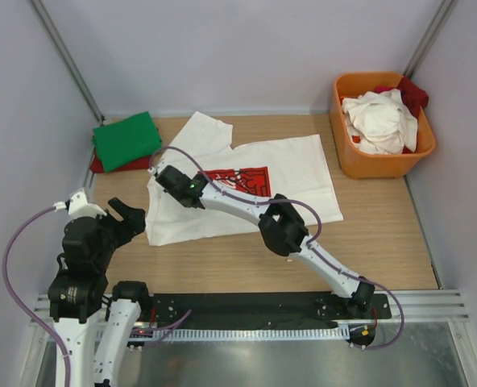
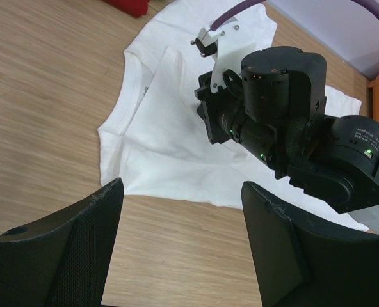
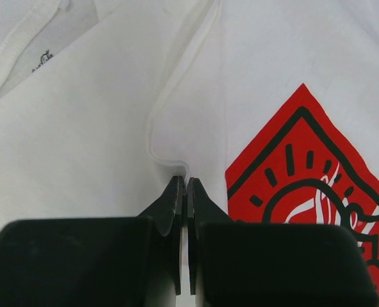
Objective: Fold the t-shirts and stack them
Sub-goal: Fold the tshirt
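A white t-shirt (image 1: 287, 173) with a red square print (image 1: 242, 177) lies partly folded on the wooden table. My right gripper (image 1: 164, 176) is low on its left part. In the right wrist view, the right gripper (image 3: 185, 182) is shut on a thin folded edge of the white t-shirt (image 3: 100, 128), beside the print (image 3: 305, 173). My left gripper (image 1: 130, 218) is open and empty. In the left wrist view, the left gripper (image 2: 182, 185) hovers over bare wood just short of the shirt's near edge (image 2: 170, 134).
A folded green t-shirt (image 1: 126, 139) lies on a red one (image 1: 100, 165) at the back left corner. An orange tub (image 1: 383, 161) at the back right holds white cloth (image 1: 379, 121) and red cloth (image 1: 413, 93). Grey walls close in on both sides.
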